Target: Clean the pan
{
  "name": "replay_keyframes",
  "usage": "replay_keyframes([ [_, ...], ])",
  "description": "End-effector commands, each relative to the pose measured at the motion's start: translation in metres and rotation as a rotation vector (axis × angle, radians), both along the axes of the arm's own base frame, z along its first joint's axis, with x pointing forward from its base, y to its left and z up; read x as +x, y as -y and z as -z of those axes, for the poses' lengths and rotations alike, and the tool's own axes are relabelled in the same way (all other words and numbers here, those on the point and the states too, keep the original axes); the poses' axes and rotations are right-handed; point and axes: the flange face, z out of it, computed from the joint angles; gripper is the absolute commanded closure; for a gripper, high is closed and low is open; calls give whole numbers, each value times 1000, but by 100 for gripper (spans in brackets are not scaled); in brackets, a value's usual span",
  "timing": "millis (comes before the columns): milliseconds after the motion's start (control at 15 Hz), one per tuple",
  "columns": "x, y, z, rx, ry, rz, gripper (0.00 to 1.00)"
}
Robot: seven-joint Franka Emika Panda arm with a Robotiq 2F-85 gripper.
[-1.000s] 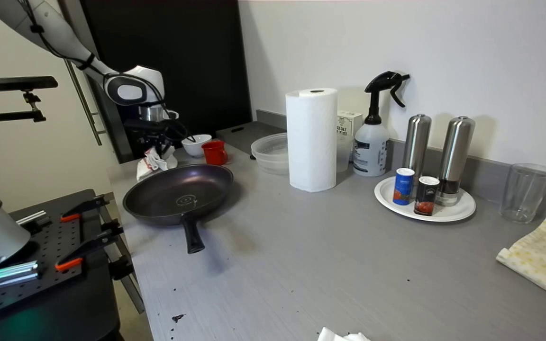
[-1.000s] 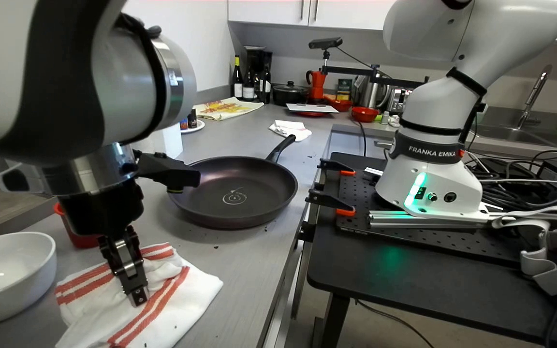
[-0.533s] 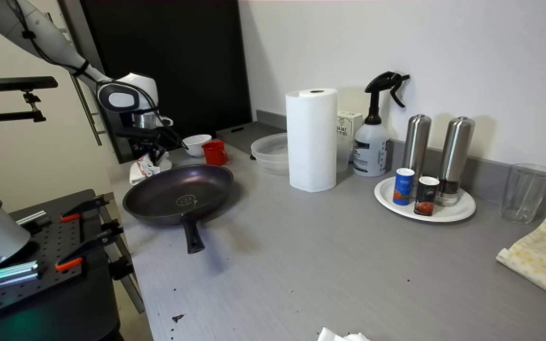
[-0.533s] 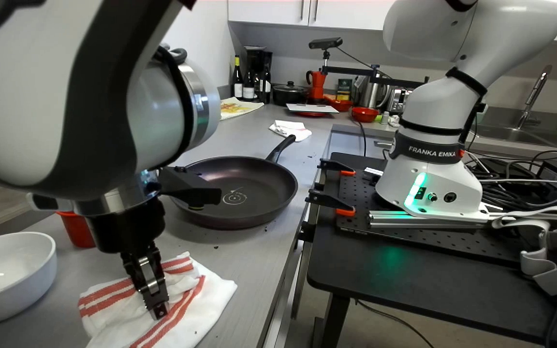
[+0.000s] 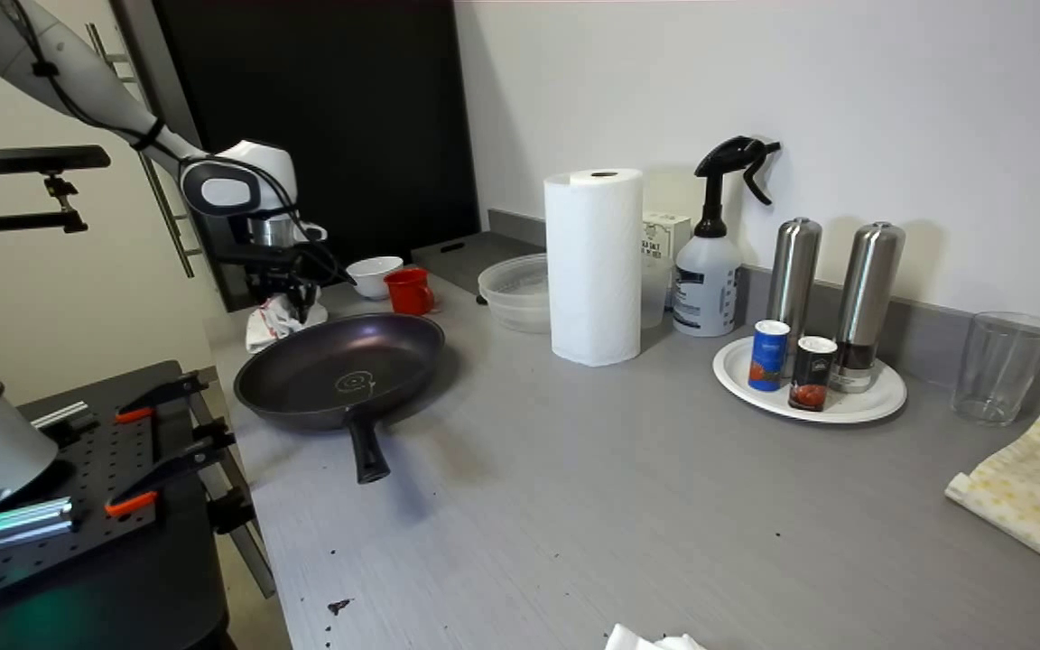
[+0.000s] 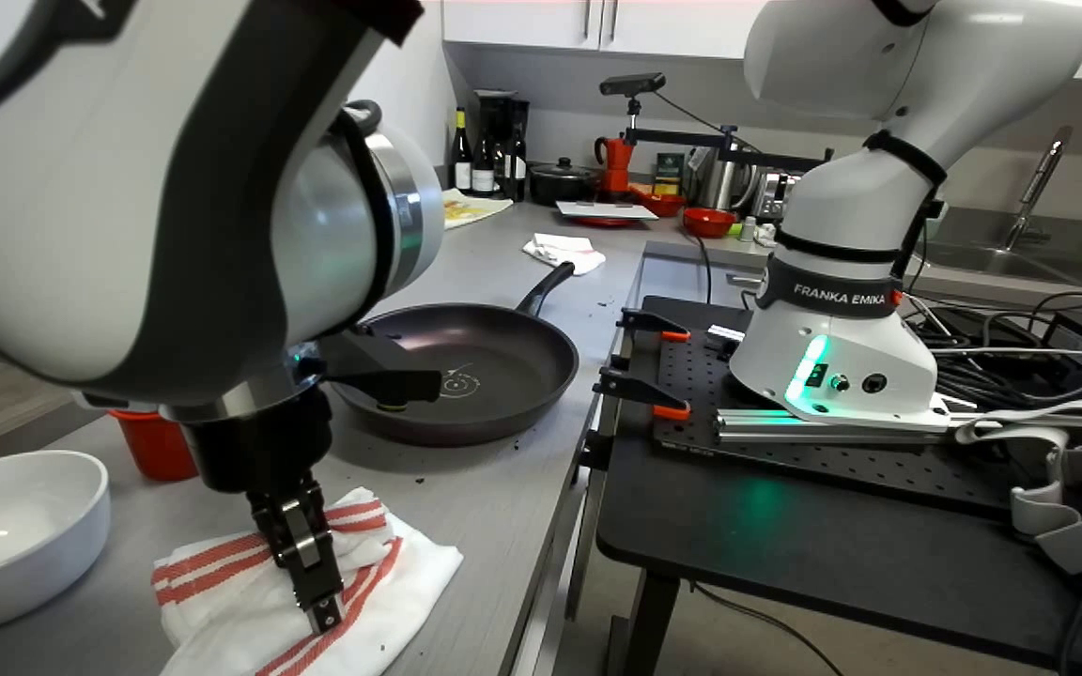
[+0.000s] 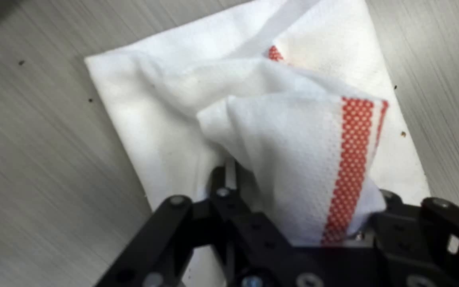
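The pan point(image 5: 339, 370), round and black with a long handle, rests on the counter in both exterior views, its dark inside facing up. Beside it lies a white cloth with red stripes point(image 6: 409, 573), rumpled on the counter. My gripper point(image 6: 323, 615) points down into this cloth, away from the pan. Seen from the wrist, the jaws stand apart, and a loose fold of the cloth point(image 7: 293, 147) rises between them. One finger point(image 7: 218, 179) shows at the left of the fold; the fold hides most of the opposite finger.
A white bowl point(image 6: 15, 535) and a red mug point(image 6: 154, 446) stand close to the arm. Farther along are a paper towel roll point(image 5: 594, 271), a spray bottle point(image 5: 706, 280) and a white plate point(image 5: 728, 370) with jars and grinders. The counter edge point(image 6: 541, 554) runs near the cloth.
The gripper has moved right in the exterior view with the bowl, and the cloth has slid along the counter with it. The jaws have parted around the fold. The pan has stayed put.
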Motion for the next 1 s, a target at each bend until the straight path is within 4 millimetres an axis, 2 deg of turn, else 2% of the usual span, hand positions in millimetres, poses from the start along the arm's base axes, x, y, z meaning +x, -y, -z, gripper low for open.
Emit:
replay_keyframes([
  [0, -1, 3, 2, -8, 15, -4, 10],
  [67, -2, 3, 1, -10, 17, -3, 2],
  [133, -2, 3, 1, -13, 20, -2, 0],
  [333, -4, 3, -6, -25, 38, 0, 0],
  [933, -32, -8, -59, -79, 129, -4, 0],
])
